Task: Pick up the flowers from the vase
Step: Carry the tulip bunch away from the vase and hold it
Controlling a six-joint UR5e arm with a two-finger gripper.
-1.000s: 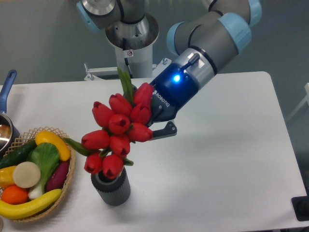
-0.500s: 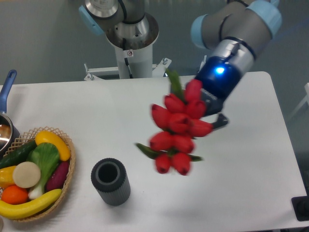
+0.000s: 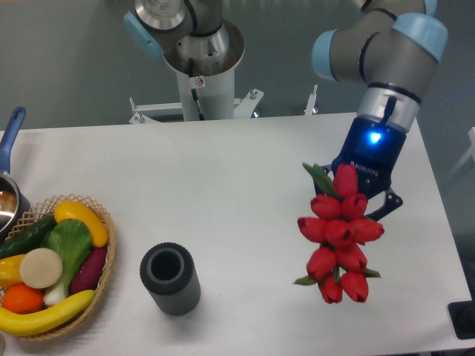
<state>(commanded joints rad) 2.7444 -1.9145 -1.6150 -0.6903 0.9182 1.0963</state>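
Red flowers (image 3: 339, 236) aloft, vase (image 3: 171, 279) upright.

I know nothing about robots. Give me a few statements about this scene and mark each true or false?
1. The flowers are standing in the vase. False: the vase is empty, and the bunch hangs over the right side of the table.
2. The pincer holds the flowers. True.
3. The vase lies tipped on its side. False: it stands upright, mouth up.
4. A wicker basket of toy vegetables sits left of the vase. True.
5. The tulips are yellow. False: they are red.
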